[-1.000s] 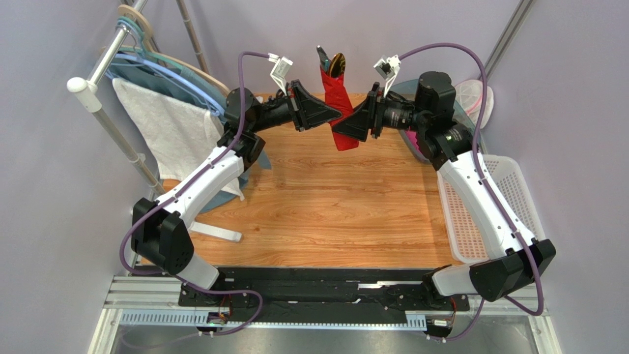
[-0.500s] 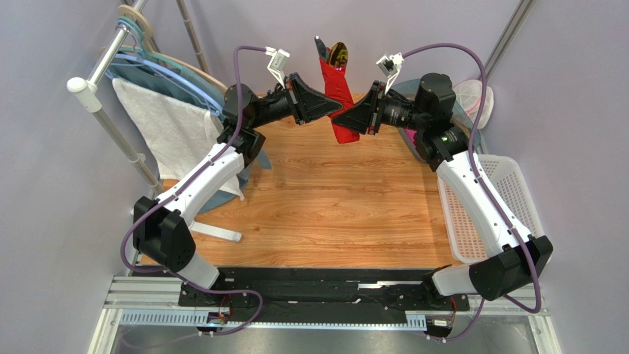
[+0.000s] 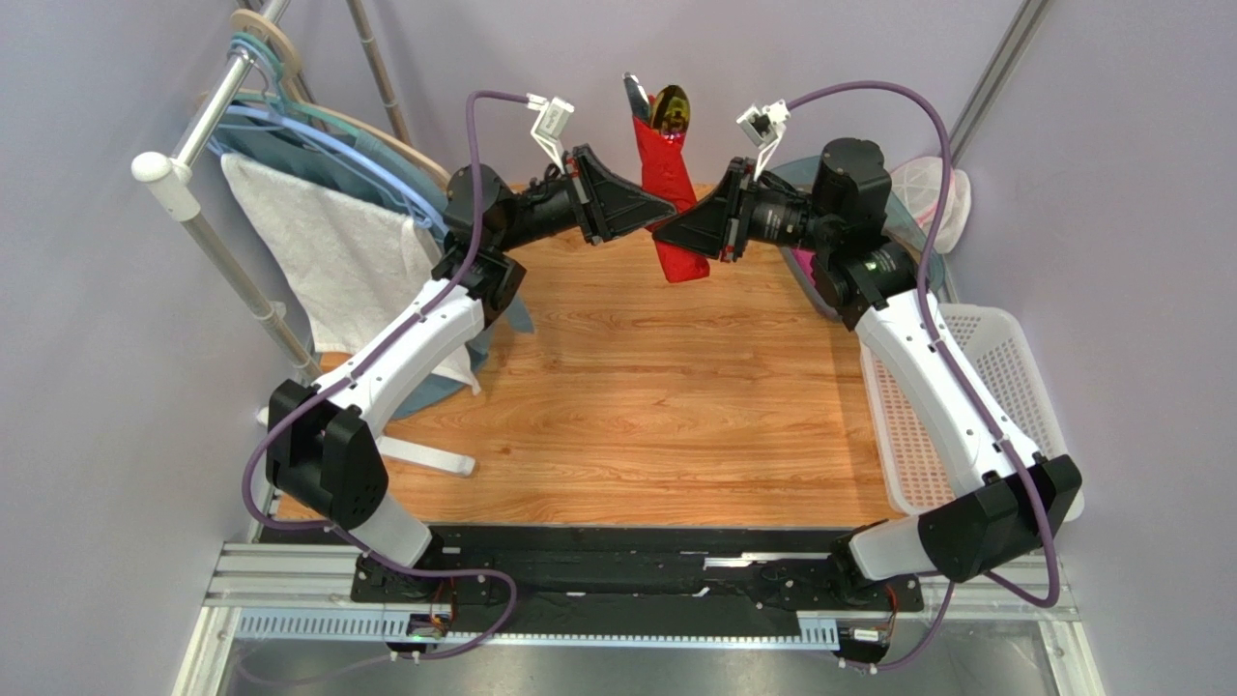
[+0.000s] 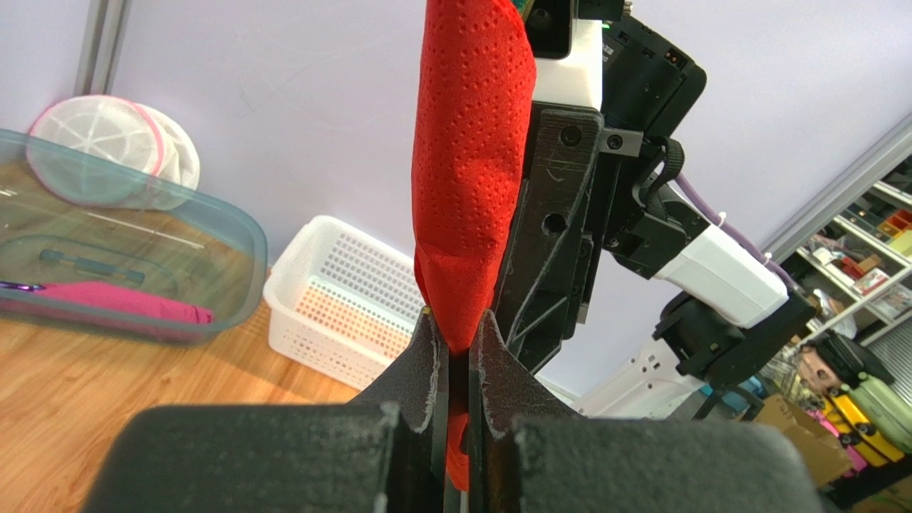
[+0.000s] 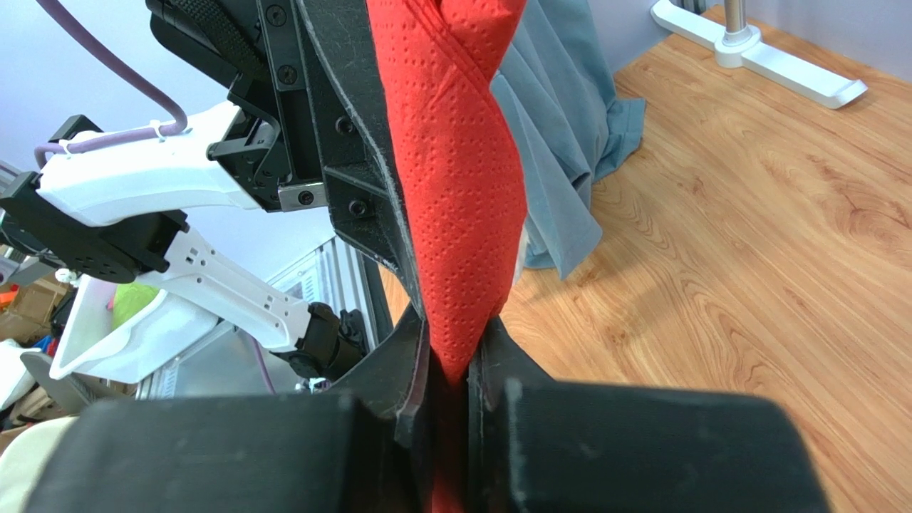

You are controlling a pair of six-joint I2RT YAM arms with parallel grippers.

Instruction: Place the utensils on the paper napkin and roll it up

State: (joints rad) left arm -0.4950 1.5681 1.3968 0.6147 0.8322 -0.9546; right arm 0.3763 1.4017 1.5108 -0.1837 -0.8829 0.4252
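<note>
Standing upright, the rolled paper napkin points its utensils upward.

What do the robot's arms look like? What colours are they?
The left arm and the right arm both have smooth white shells with chunky black joints. A thin purple cable loops along each one. The left gripper and the right gripper are black wedges, each with two flat, rough-looking fingers.
</note>
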